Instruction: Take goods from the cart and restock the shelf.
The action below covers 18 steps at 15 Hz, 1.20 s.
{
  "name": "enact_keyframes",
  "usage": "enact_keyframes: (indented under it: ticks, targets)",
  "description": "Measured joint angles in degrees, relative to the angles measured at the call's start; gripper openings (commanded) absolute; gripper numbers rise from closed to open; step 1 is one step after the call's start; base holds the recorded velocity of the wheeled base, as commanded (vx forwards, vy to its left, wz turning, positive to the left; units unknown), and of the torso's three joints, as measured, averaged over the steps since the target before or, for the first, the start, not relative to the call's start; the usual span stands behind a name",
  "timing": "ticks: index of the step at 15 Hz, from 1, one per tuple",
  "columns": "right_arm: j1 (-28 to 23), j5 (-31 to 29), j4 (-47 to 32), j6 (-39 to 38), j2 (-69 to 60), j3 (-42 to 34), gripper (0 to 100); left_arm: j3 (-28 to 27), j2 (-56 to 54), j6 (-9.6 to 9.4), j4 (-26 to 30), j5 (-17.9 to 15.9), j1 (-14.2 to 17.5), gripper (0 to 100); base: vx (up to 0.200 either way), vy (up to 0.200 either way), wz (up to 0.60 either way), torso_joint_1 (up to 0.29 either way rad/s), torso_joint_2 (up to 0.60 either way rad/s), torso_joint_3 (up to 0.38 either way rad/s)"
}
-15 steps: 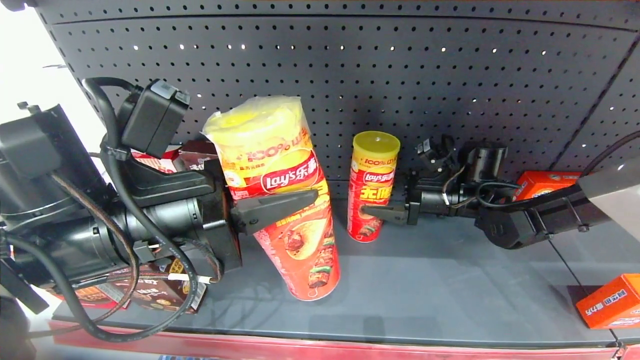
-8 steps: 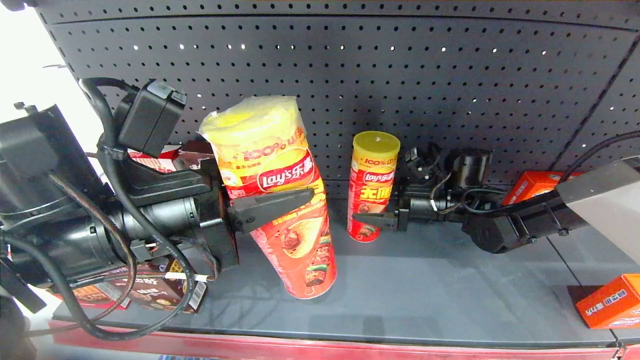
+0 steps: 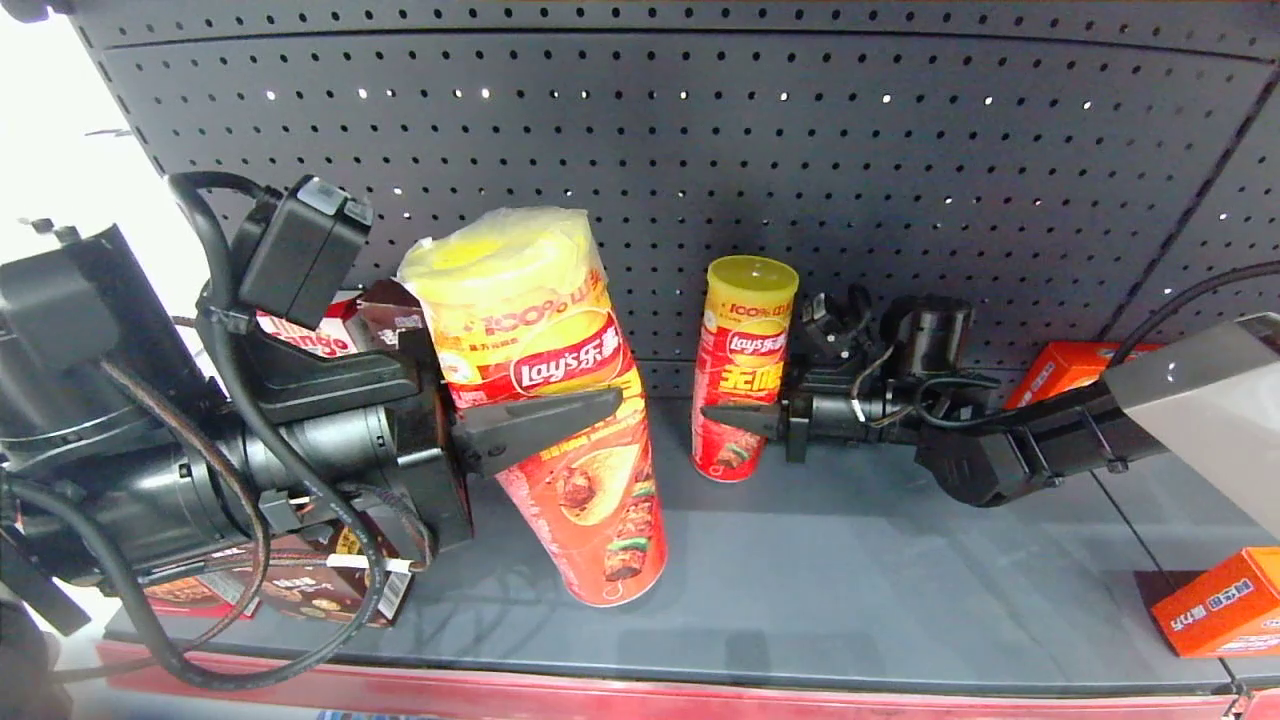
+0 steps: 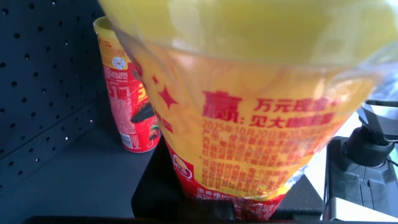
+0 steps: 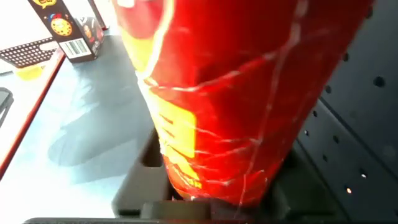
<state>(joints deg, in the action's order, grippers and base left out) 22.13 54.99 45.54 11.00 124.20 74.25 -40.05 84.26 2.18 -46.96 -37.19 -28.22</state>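
A large red-and-yellow chips can [image 3: 590,520] wrapped in clear film leans to the left, its base in the air above the grey shelf [image 3: 850,580]. My left gripper [image 3: 590,385] is shut on its middle; the same can [image 4: 261,137] is close up in the left wrist view. A small chips can [image 3: 745,330] with a yellow lid stands at the back by the pegboard, tilted slightly. My right gripper [image 3: 725,400] is shut on its lower half, one finger across its front. That can also shows as the small chips can [image 4: 127,106] and as the small chips can [image 5: 230,106].
The black pegboard [image 3: 800,150] closes the back of the shelf. Brown snack boxes [image 3: 300,590] lie at the front left and a red box [image 3: 300,335] behind them. Orange boxes sit at the right: one at the back [image 3: 1065,365], one at the front [image 3: 1215,605]. Bare shelf lies between the cans and the orange boxes.
My right gripper slid left around the small can, which shifted a little left and tilted. The left gripper lowered the large can slightly.
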Motion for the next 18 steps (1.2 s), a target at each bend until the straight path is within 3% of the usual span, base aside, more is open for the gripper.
enact_keyframes:
  ticks: [8,13,18]
  targets:
    - [1.3,-3.8,-0.2,-0.2,-5.6,-2.2,0,1.7,-1.3,-0.02,0.1,0.2,0.0,0,0.000,0.000,0.00,0.000,0.00,0.000]
    - [6.0,-10.0,1.8,0.1,-15.5,-15.8,0,1.3,-1.5,0.00,0.2,0.2,0.4,0,0.000,0.000,0.00,0.000,0.00,0.000]
    - [10.3,-15.5,13.0,0.2,-22.0,-32.4,0,1.2,-1.5,0.00,0.2,0.1,1.0,0,0.000,0.000,0.00,0.000,0.00,0.000]
